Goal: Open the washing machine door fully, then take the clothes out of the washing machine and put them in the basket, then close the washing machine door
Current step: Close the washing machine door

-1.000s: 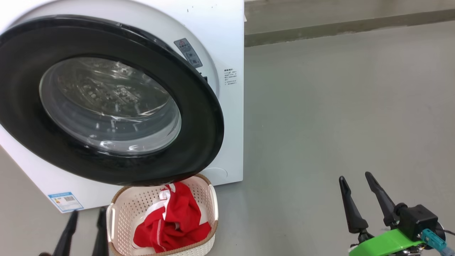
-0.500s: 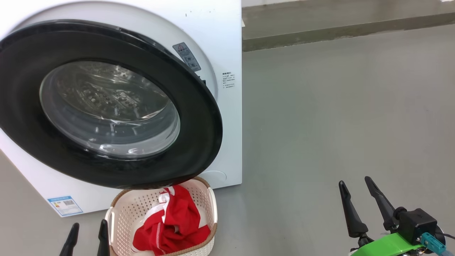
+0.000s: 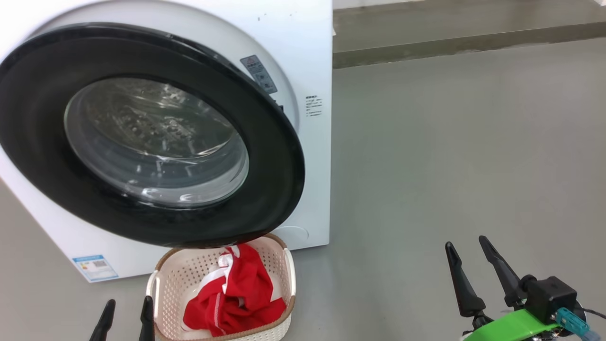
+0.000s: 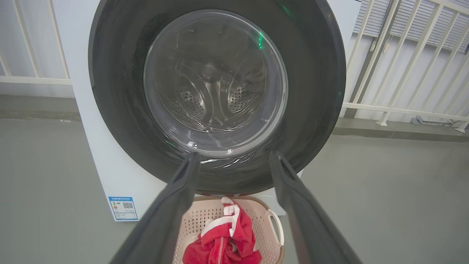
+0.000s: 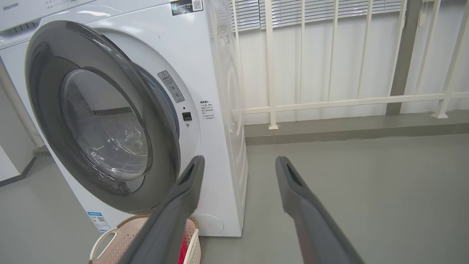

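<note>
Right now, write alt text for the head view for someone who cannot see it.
A white washing machine stands at left, its black-rimmed glass door ajar; below the door, a cream basket holds red clothes on the floor. The left tool and right tool, both open, show along the bottom edge.

Left jaws spread wide, empty; fingers [image 3: 104, 322] point up, low in head view. Right jaws likewise parted, empty, fingers [image 3: 461, 284] raised.

- I read "Hisense" on the washing machine [image 5: 198, 44], at ten o'clock of the right wrist view.
- Its blue label [image 3: 94, 268] and warning sticker [image 5: 170, 86]: print too small for me.
</note>
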Motion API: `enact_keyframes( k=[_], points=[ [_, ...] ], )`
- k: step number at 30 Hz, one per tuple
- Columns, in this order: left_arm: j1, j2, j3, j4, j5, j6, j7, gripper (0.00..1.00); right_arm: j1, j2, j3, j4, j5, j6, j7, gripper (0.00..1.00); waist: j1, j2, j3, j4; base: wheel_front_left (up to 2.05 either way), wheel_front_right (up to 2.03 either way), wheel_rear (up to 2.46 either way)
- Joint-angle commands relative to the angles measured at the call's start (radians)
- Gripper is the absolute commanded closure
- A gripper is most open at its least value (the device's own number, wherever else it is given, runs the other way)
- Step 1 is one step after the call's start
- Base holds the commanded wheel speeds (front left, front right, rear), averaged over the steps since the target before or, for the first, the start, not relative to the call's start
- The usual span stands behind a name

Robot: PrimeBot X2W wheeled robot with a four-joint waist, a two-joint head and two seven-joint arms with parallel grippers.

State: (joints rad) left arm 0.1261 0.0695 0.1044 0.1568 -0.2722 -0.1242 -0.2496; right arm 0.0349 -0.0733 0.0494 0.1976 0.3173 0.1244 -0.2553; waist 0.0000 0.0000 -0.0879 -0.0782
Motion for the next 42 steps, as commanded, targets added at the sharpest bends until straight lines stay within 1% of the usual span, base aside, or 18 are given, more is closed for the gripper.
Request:
enact_keyframes(
  k=[1,2,5,14,15,17,18,19,30,34,38,42],
  points=[
    [-0.042,0.011,0.028,-0.019,0.009,-0.006,-0.012,0.00,-0.064,-0.011,0.024,-0.010,0.009,0.006,-0.006,0.67,0.0000,0.0000,0.011,0.019,0.00,0.00,0.00],
    [-0.044,0.012,0.026,-0.020,0.009,-0.006,-0.012,0.00,-0.076,-0.011,0.029,0.000,0.010,0.006,-0.006,1.00,0.0000,0.0000,0.016,0.027,0.00,0.00,0.00],
    [-0.053,0.017,0.015,-0.025,0.008,-0.006,-0.012,0.00,-0.124,-0.009,0.048,0.049,0.018,0.006,-0.006,1.00,0.0000,0.0000,0.034,0.053,0.00,0.00,0.00],
    [-0.093,0.015,-0.025,-0.032,0.013,-0.006,-0.012,0.00,-0.372,-0.008,0.167,0.303,0.089,0.006,-0.006,1.00,0.0000,0.0000,0.090,0.149,0.00,0.00,0.00],
    [-0.093,0.015,-0.025,-0.032,0.013,-0.006,-0.012,0.00,-0.372,-0.008,0.167,0.303,0.089,0.006,-0.006,1.00,0.0000,0.0000,0.090,0.149,0.00,0.00,0.00],
    [-0.099,0.013,-0.037,-0.033,0.014,-0.006,-0.012,0.00,-0.433,-0.008,0.204,0.357,0.108,0.006,-0.006,1.00,0.0000,0.0000,0.101,0.172,0.00,0.00,0.00],
    [-0.106,0.011,-0.046,-0.037,0.014,-0.006,-0.012,0.00,-0.495,-0.009,0.251,0.407,0.129,0.006,-0.006,1.00,0.0000,0.0000,0.116,0.195,0.00,0.00,0.00],
    [-0.106,0.011,-0.046,-0.037,0.014,-0.006,-0.012,0.00,-0.495,-0.009,0.251,0.407,0.129,0.006,-0.006,1.00,0.0000,0.0000,0.116,0.195,0.00,0.00,0.00],
    [-0.163,-0.005,-0.097,-0.049,0.014,-0.006,-0.012,0.00,-0.809,-0.020,0.446,0.625,0.257,0.006,0.021,1.00,0.0000,0.0000,0.242,0.312,0.00,0.00,0.00],
    [-0.190,-0.010,-0.121,-0.044,0.011,-0.006,-0.012,0.00,-0.901,-0.029,0.481,0.688,0.294,0.006,0.018,1.00,0.0000,0.0000,0.289,0.347,0.00,0.00,0.00],
    [-0.209,-0.014,-0.135,-0.042,0.012,-0.006,-0.012,0.00,-0.976,-0.041,0.507,0.733,0.313,0.006,0.007,1.00,0.0000,0.0000,0.325,0.363,0.00,0.00,0.00],
    [-0.227,-0.016,-0.143,-0.043,0.012,-0.006,-0.012,0.00,-1.036,-0.058,0.501,0.771,0.333,0.006,-0.002,1.00,0.0000,0.0000,0.350,0.371,0.00,0.00,0.00]
  ],
)
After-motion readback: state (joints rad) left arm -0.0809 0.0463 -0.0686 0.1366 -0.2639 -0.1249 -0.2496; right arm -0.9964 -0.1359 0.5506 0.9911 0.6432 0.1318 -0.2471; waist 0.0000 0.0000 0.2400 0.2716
